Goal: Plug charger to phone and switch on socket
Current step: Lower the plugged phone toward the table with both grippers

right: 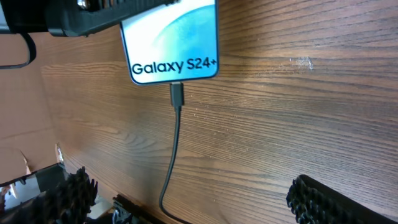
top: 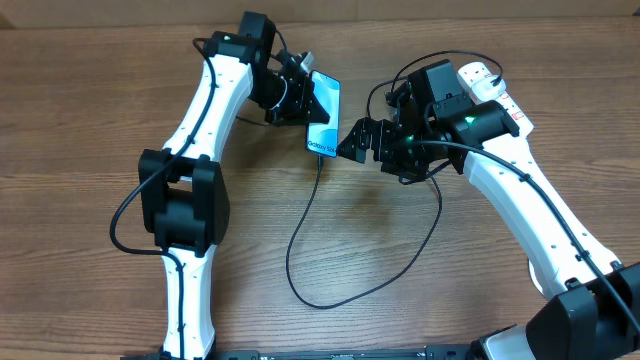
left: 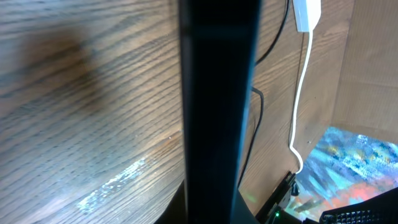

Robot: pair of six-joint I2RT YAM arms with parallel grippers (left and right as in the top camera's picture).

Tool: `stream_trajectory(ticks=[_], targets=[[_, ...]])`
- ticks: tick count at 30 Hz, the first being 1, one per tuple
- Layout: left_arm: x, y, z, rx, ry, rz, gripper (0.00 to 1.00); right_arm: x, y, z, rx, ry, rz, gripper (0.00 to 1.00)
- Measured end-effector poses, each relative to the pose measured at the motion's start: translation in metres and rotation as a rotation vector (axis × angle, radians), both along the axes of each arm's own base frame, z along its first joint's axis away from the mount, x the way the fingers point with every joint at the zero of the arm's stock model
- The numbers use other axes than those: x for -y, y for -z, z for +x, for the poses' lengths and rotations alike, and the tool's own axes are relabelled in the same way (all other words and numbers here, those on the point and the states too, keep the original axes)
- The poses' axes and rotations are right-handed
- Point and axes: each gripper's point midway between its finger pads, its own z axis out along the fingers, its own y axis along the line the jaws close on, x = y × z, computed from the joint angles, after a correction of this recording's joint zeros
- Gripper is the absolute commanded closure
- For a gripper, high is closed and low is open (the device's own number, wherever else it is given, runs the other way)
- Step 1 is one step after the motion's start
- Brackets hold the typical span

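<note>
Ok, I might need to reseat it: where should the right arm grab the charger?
Probably by the connector, the short rigid piece at the phone's bottom edge; the cable behind it is limp. Come in along the cable's line, fingers on its two sides; the left gripper holds the phone's upper part.

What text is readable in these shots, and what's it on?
"Galaxy S24+": dark print along the bottom edge of the phone screen, clear in the right wrist view.
The same print in the overhead view: too small to read in full.
Red markings on the socket: too small to read.
Left wrist view: no text visible.
</note>
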Motion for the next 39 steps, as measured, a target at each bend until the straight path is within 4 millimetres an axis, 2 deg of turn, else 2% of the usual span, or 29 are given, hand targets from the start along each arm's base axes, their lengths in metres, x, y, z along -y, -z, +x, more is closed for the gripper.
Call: stream_trajectory(ticks=[27,35,39], targets=[[-0.005,0.017,0.002,-0.03,-0.014,0.03,0.96,0.0,0.0,0.0,0.0,0.0,0.0,0.0],[-0.006,0.054,0.001,-0.114,-0.027,0.05,0.96,0.0,0.0,0.0,-0.002,0.0,-0.001,0.0],[-0.005,0.064,0.002,-0.128,-0.028,0.05,0.96,0.0,0.0,0.0,-0.002,0.0,-0.001,0.0]])
